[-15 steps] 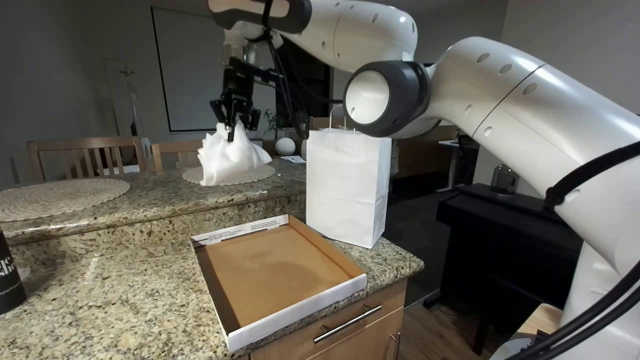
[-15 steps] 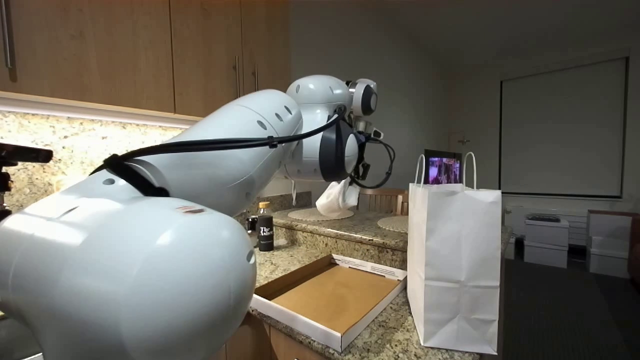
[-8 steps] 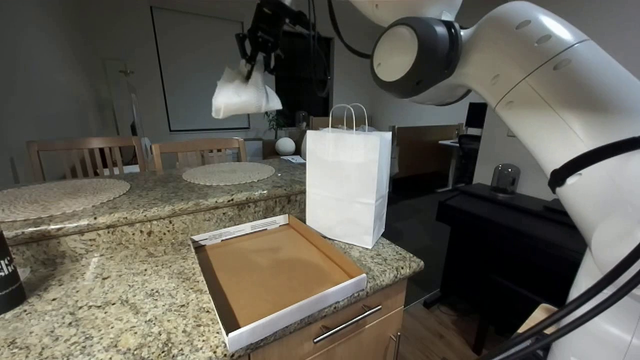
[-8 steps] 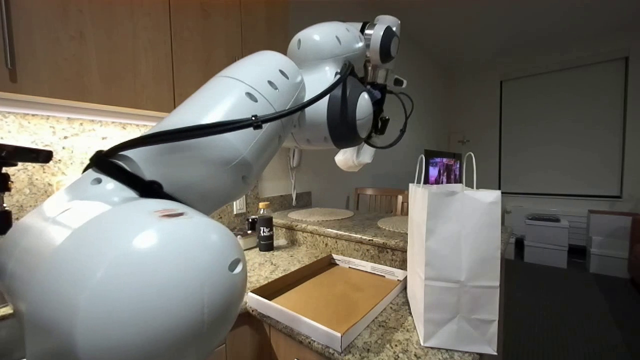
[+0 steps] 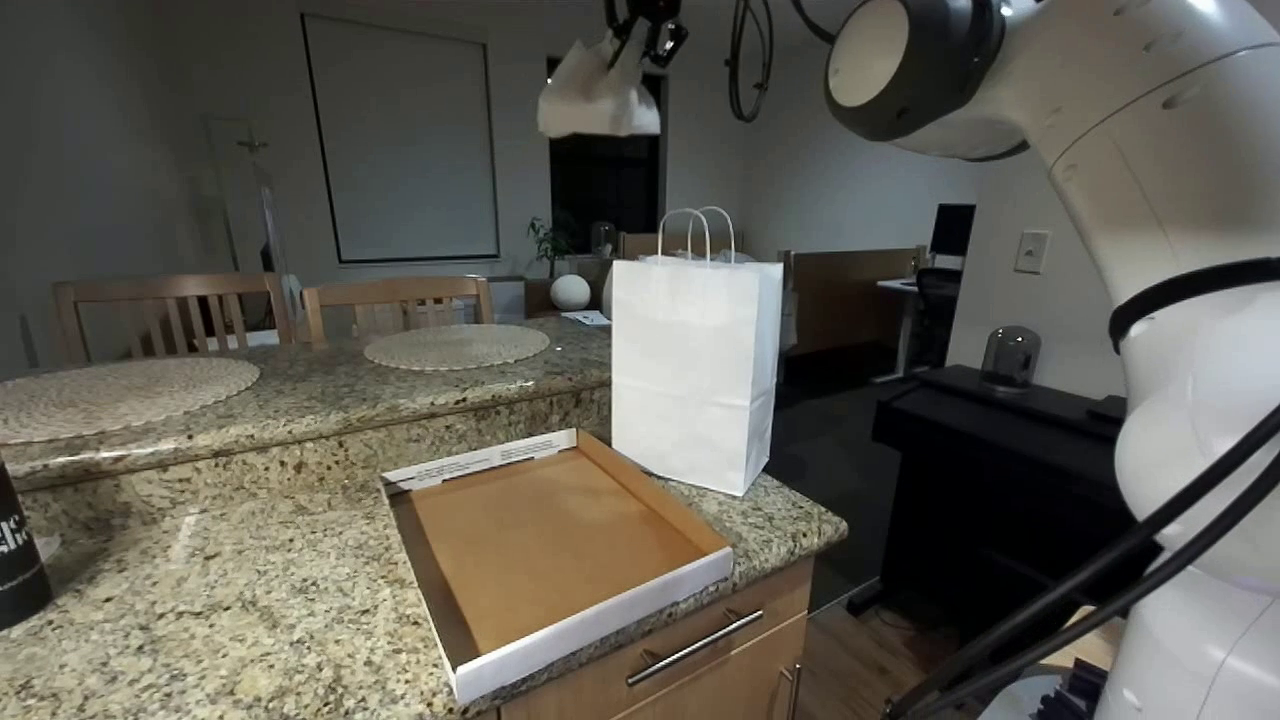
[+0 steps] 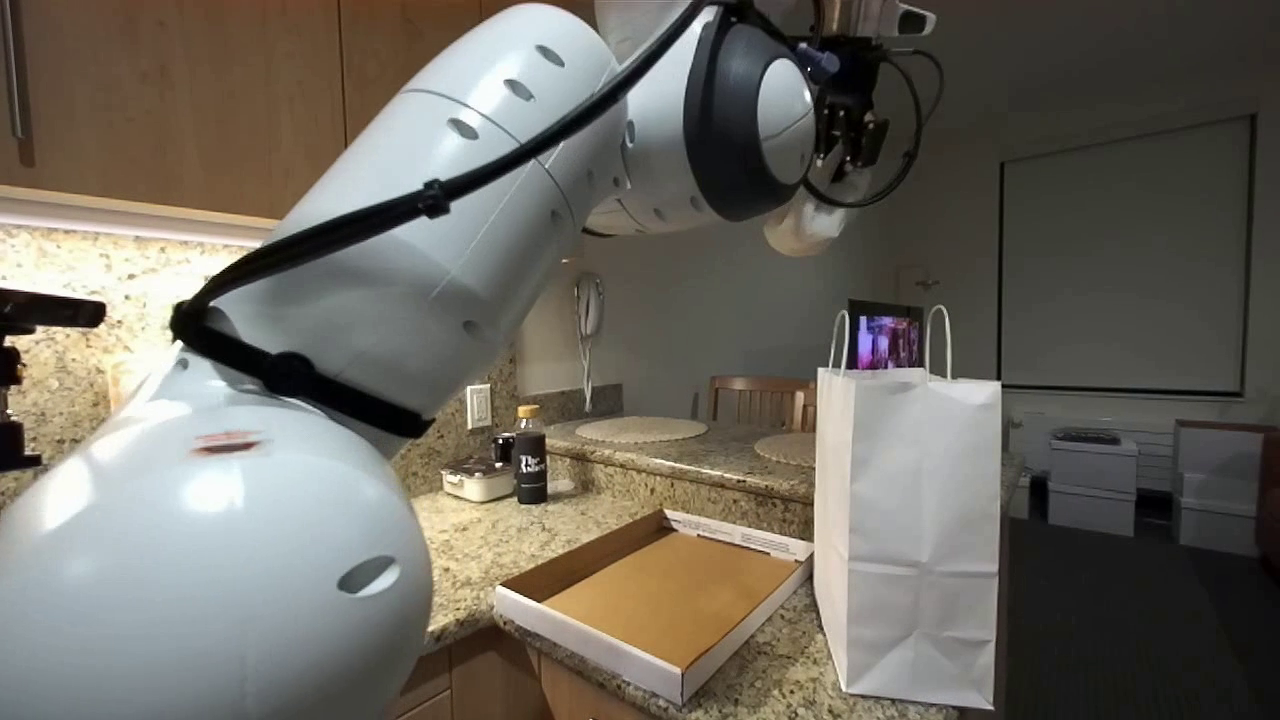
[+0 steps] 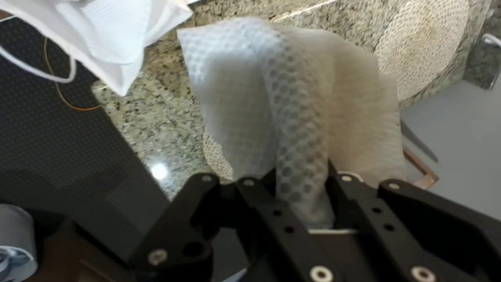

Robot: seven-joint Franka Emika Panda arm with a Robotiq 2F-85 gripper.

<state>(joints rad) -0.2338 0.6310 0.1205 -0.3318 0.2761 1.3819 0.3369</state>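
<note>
A crumpled white paper towel with a dotted texture (image 7: 250, 90) hangs from my gripper (image 7: 301, 176), which is shut on its bunched middle in the wrist view. In both exterior views the towel (image 5: 600, 105) is high in the air, well above the counter. The gripper (image 6: 845, 150) is partly cut off by the top edge in an exterior view. Below and to one side stands an upright white paper bag (image 5: 690, 370) with two looped handles. In the wrist view the bag (image 7: 164, 23) shows its open top, with something white inside.
A shallow open cardboard tray (image 5: 560, 540) lies on the granite counter beside the bag. Round woven placemats (image 5: 458, 347) rest on the raised ledge behind. A dark bottle (image 6: 530, 465) and a small container (image 6: 478, 482) stand farther along. Wooden chairs (image 5: 400, 292) are beyond the ledge.
The gripper has lifted the towel from the placemat on the ledge and carried it up and towards the bag's side. Bag and tray have stayed where they were.
</note>
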